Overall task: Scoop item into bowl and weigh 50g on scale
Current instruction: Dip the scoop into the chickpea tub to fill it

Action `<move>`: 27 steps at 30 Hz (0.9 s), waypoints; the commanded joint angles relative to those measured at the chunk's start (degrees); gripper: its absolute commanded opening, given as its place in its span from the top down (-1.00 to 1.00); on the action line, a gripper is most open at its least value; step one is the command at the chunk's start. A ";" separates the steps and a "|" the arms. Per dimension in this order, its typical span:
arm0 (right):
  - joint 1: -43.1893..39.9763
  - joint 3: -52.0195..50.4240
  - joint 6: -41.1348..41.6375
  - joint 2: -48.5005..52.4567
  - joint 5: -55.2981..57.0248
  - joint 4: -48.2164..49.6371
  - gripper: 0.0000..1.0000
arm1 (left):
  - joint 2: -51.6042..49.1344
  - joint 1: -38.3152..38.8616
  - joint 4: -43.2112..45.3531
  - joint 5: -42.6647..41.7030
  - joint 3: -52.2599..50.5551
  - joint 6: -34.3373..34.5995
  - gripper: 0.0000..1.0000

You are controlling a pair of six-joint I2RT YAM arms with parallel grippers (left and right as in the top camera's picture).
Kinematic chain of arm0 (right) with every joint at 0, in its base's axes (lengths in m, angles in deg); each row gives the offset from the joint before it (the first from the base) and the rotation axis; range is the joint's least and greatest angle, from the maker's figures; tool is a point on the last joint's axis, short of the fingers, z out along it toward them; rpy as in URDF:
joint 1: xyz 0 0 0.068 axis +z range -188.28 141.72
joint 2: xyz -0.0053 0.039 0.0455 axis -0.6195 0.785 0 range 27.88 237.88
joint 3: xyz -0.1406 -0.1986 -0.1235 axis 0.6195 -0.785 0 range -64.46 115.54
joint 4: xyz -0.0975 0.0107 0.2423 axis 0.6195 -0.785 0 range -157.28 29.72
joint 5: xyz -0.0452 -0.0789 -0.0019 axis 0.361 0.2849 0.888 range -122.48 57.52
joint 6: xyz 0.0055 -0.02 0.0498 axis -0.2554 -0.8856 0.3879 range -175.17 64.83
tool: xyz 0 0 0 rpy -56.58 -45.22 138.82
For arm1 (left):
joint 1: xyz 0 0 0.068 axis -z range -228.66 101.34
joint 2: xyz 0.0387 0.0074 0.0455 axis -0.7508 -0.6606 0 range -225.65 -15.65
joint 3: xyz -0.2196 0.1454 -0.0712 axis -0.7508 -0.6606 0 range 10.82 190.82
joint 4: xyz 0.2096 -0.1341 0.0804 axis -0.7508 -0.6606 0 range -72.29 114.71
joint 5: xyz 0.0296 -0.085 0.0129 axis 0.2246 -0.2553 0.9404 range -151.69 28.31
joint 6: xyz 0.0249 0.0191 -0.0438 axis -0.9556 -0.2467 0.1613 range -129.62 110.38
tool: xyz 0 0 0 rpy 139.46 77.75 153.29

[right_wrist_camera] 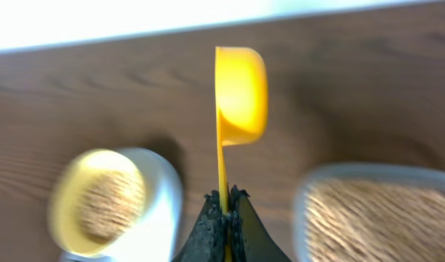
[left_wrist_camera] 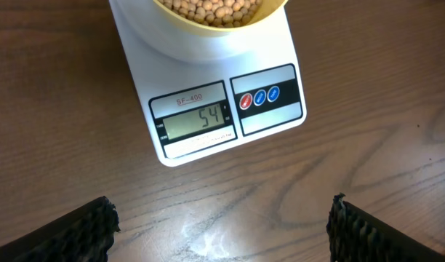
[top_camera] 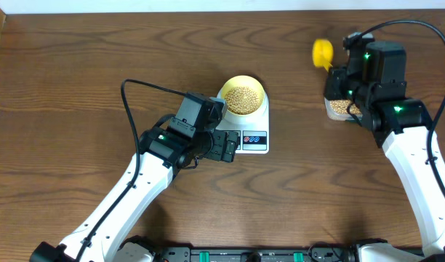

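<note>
- left gripper (left_wrist_camera: pixel 224 231): jaws are spread wide and released; nothing is held between the two dark fingers (left_wrist_camera: pixel 84 227); only bare table (left_wrist_camera: pixel 397 109) is seen between them
- the scale (left_wrist_camera: pixel 131 54) is set just ahead of the open left jaws, apart from them; its display (left_wrist_camera: pixel 197 120) is turned toward the jaws and 54 is read on it; round buttons (left_wrist_camera: pixel 259 97) are seen beside the display
- the bowl (top_camera: pixel 262 89) is seated on the scale's platform, beyond the display from the left jaws; it is filled with the beans (top_camera: pixel 242 100)
- right gripper (right_wrist_camera: pixel 224 212): jaws are clenched on the thin handle of a yellow scoop (right_wrist_camera: pixel 241 91); the cup is carried out ahead of the fingertips, on edge; its contents cannot be told
- a clear tub (right_wrist_camera: pixel 375 211) of beans is seen below and to one side of the right jaws; this view is blurred
</note>
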 commanded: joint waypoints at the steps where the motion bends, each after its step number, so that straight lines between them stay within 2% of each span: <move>1: 0.22 -0.11 6.25 -1.09 -12.76 5.51 0.98 | 0.74 -0.04 0.02 -0.66 -0.46 -0.31 -0.89; 4: 0.24 -0.11 7.06 -1.07 -18.14 10.71 0.98 | 0.74 -0.04 0.02 -0.66 -0.46 -0.31 -0.88; 17: 0.55 -0.11 4.39 0.83 -17.88 18.27 0.98 | 0.74 -0.04 0.02 -0.66 -0.46 -0.31 -0.88; 27: -0.90 -0.11 2.49 1.75 2.10 19.65 0.98 | 0.74 -0.04 0.02 -0.66 -0.46 -0.31 -0.88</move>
